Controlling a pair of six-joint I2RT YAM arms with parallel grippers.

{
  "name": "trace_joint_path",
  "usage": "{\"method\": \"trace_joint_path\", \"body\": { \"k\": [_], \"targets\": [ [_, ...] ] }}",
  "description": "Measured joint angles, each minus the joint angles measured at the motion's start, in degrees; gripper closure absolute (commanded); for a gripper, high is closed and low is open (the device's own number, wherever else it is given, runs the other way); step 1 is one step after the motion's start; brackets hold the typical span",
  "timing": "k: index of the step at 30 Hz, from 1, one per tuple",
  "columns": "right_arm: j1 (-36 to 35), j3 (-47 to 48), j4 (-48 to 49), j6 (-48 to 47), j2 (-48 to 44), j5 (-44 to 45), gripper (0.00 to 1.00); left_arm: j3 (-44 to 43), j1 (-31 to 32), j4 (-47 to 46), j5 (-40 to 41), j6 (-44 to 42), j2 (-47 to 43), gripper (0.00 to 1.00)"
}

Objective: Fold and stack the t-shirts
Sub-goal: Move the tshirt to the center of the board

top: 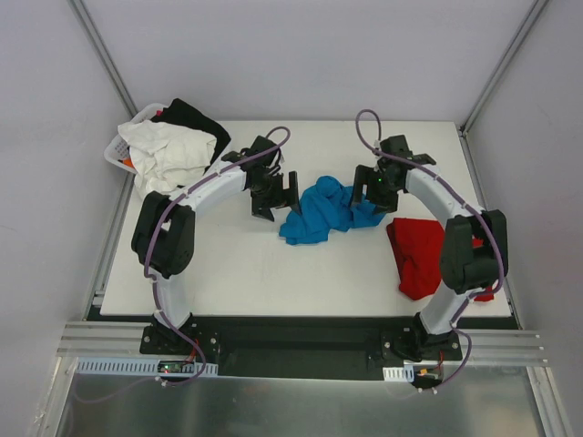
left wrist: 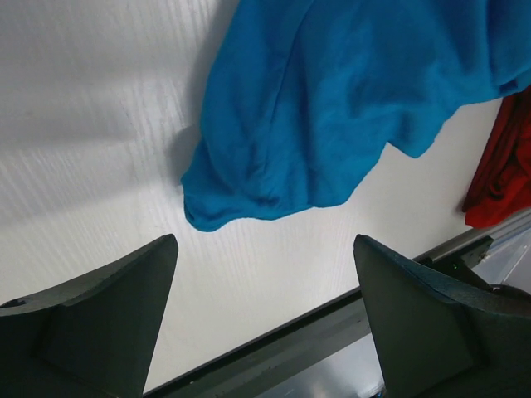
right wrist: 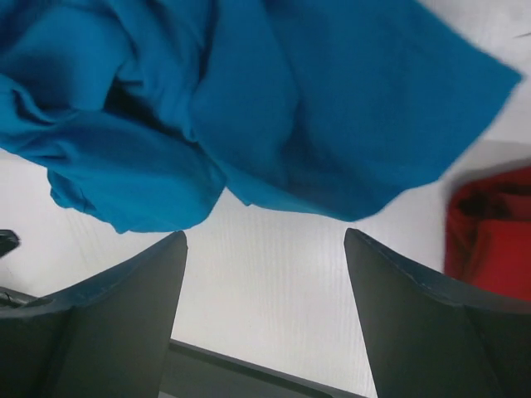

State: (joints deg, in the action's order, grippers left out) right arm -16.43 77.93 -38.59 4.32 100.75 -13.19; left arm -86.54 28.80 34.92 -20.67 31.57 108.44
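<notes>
One white table (top: 273,273). Two arms: the left arm (top: 196,196) and right arm (top: 446,205) both arch inward from their bases, wrists bent down toward the middle. Two t-shirts. The blue t-shirt (top: 323,211) is one crumpled heap, lying between the two grippers, just ahead of both sets of jaws. The red t-shirt (top: 419,255) is roughly folded, lying off to the side of the right jaws and well apart from the left ones. One basket (top: 121,155) sits beyond the left arm's elbow, far from either set of jaws, holding one white garment (top: 168,155) and one black garment (top: 196,118). Left gripper (left wrist: 264,249): jaws wide apart, nothing between them, blue cloth (left wrist: 348,108) just past the tips. Right gripper (right wrist: 265,236): jaws spread too, nothing between them, blue folds (right wrist: 274,108) just beyond the tips. Red shirt is cut off at the frame edge in both wrist views (left wrist: 502,174) (right wrist: 489,240), and partly hidden under the right arm from above. Neckline and sleeves are hard to make out on either shirt.
</notes>
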Motion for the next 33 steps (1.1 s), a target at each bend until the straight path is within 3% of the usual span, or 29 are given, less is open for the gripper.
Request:
{"method": "trace_joint_path", "body": {
  "k": [10,21,24,25,26,28,33],
  "targets": [
    [6.69,-4.24,2.12,3.50,-13.27,-1.01,0.20,7.80,0.35,-1.11,4.13,2.69,-0.07,0.12],
    [8.59,-4.57,1.20,5.88,-17.09,-2.75,0.20,7.15,3.56,-8.90,2.58,3.61,4.83,0.23],
    [8.61,-4.57,0.66,5.90,-18.51,-2.71,0.20,4.85,3.78,-9.68,0.94,3.78,7.32,0.66],
    [8.63,-4.57,0.48,5.90,-18.88,-2.71,0.20,4.68,3.78,-10.10,1.11,3.85,7.41,0.90],
    [8.63,-4.59,0.28,5.90,-19.37,-2.69,0.20,4.63,3.78,-10.49,0.85,3.89,7.41,0.95],
    [8.63,-4.70,0.00,5.81,-20.24,-2.64,0.20,4.63,3.78,-10.75,0.61,3.65,7.39,0.97],
    [8.63,-6.23,-0.02,5.66,-20.63,-2.82,0.20,4.68,3.78,-9.27,1.70,3.61,3.98,0.80]
  ]
}}
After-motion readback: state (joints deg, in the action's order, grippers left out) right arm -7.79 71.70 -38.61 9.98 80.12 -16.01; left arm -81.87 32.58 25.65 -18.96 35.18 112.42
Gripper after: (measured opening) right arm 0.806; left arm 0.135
